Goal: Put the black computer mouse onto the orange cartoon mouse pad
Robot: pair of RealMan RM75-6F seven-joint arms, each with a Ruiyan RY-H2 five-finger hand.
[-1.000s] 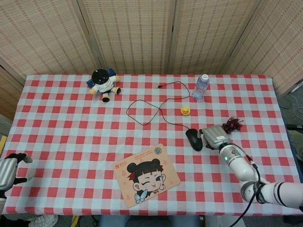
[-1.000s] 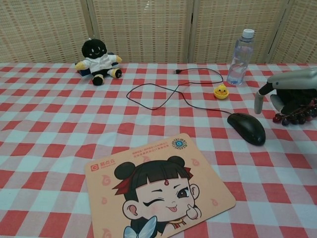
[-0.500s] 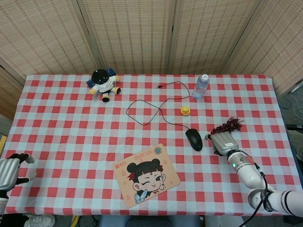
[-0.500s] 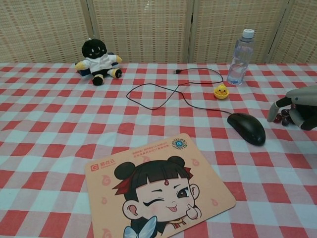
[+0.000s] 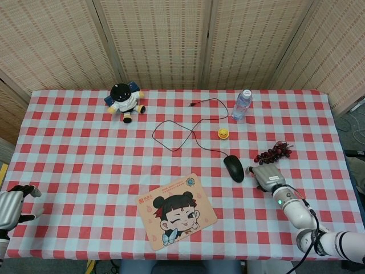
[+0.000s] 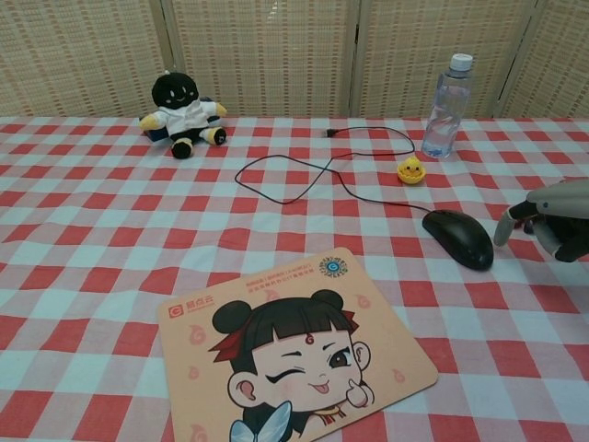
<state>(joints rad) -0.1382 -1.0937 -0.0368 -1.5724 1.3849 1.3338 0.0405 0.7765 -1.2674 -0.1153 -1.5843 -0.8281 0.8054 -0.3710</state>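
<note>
The black computer mouse (image 5: 233, 168) (image 6: 457, 238) lies on the checked cloth right of centre, and its cable loops back toward the far edge. The orange cartoon mouse pad (image 5: 177, 211) (image 6: 294, 350) lies flat near the front edge, left of the mouse. My right hand (image 5: 267, 177) (image 6: 552, 216) hovers just right of the mouse without touching it. Its fingers are apart and hold nothing. My left hand (image 5: 11, 206) sits at the table's front left corner, also empty, with fingers spread.
A bunch of dark grapes (image 5: 272, 152) lies behind the right hand. A yellow duck (image 5: 223, 133) (image 6: 410, 170) and a water bottle (image 5: 242, 104) (image 6: 446, 120) stand behind the mouse. A black-and-white plush (image 5: 126, 101) (image 6: 182, 114) sits far left.
My right hand has drawn back from the mouse, to the right and toward the front edge, uncovering the grapes. The mouse, the pad and the left hand have stayed put.
</note>
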